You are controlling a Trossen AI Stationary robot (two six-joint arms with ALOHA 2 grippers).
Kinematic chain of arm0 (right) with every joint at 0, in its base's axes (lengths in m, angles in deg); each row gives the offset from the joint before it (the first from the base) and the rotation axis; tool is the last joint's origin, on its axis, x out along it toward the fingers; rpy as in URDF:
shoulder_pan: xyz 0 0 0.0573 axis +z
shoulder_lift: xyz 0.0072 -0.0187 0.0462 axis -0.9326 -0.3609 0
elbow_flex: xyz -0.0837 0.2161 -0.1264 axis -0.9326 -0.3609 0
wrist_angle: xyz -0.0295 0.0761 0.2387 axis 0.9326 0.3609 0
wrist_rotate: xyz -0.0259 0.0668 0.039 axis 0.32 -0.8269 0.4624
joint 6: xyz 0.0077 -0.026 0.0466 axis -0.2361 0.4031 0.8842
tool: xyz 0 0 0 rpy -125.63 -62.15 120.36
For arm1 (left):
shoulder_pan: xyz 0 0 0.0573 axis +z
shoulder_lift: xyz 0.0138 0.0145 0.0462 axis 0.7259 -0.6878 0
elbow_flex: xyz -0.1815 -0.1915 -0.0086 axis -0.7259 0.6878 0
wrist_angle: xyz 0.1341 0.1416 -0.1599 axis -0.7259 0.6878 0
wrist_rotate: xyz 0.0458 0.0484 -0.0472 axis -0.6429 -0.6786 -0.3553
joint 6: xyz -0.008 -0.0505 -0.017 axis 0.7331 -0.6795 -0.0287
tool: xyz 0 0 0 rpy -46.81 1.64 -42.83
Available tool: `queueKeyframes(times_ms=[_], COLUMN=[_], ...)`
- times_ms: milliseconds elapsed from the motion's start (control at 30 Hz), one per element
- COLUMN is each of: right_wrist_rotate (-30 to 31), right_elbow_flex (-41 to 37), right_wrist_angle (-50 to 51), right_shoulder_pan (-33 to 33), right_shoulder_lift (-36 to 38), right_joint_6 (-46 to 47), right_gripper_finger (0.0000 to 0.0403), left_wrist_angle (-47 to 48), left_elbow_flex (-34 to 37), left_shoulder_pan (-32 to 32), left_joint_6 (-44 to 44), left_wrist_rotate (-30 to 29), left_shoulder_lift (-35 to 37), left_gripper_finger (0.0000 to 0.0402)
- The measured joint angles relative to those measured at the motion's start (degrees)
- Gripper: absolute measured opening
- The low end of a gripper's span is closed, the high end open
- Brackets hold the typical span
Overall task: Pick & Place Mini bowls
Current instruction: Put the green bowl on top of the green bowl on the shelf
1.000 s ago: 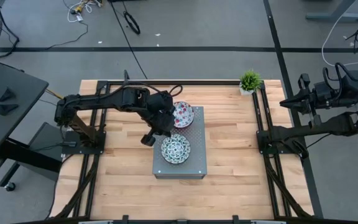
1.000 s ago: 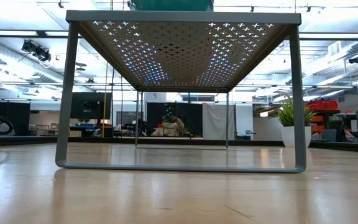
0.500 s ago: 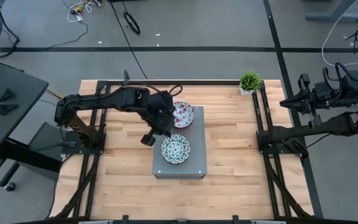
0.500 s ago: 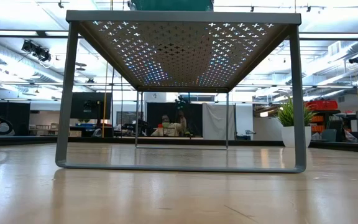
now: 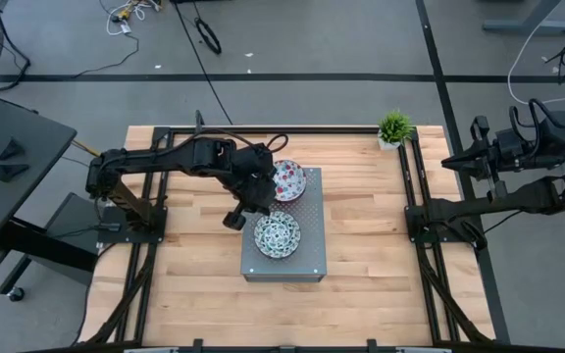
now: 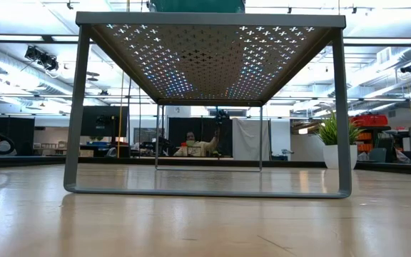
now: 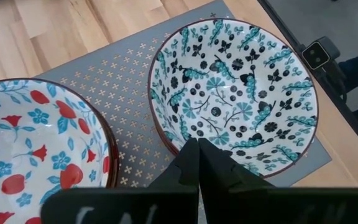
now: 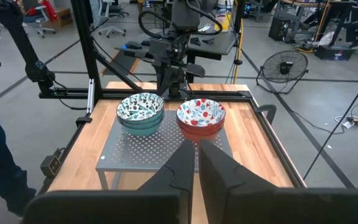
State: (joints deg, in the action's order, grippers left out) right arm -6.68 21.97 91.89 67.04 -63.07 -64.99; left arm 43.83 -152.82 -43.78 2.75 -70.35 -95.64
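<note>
From table height the low view shows mainly the underside and legs of the grey perforated metal stand (image 6: 211,61); the bowls on top of it are mostly hidden there. In the left wrist view the red-patterned stack (image 7: 33,155) is cut off at the frame edge. How many bowls each stack holds is hard to make out.

The stack of small white bowls with blue-green floral pattern (image 5: 277,234) sits on the near part of the stand's top, and the stack of small white bowls with red flowers and blue leaves (image 5: 288,179) sits on its far part, the two close together but apart. The stand is near the middle of the light wooden counter (image 5: 361,255).

The left claw (image 5: 234,220) hangs at the stand's left edge, just beside the blue-green stack, fingers pressed together and holding nothing. The right claw (image 5: 449,162) waits beyond the counter's right edge, its fingers nearly together and empty. A small green potted plant (image 5: 394,127) stands at the counter's far right corner.
</note>
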Motion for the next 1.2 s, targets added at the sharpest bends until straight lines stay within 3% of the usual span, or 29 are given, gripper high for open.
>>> queueKeyframes(times_ms=[1200], right_wrist_rotate=[-0.01], right_elbow_flex=[0.00], right_wrist_angle=[0.00], right_shoulder_pan=[0.01], right_shoulder_lift=[-0.01], right_joint_6=[0.00], right_gripper_finger=[0.0029], left_wrist_angle=[2.43], left_elbow_flex=[-0.07], left_shoulder_pan=[1.12], left_joint_6=[-3.93], left_wrist_rotate=[-1.45], left_shoulder_lift=[7.49], left_gripper_finger=[0.0000])
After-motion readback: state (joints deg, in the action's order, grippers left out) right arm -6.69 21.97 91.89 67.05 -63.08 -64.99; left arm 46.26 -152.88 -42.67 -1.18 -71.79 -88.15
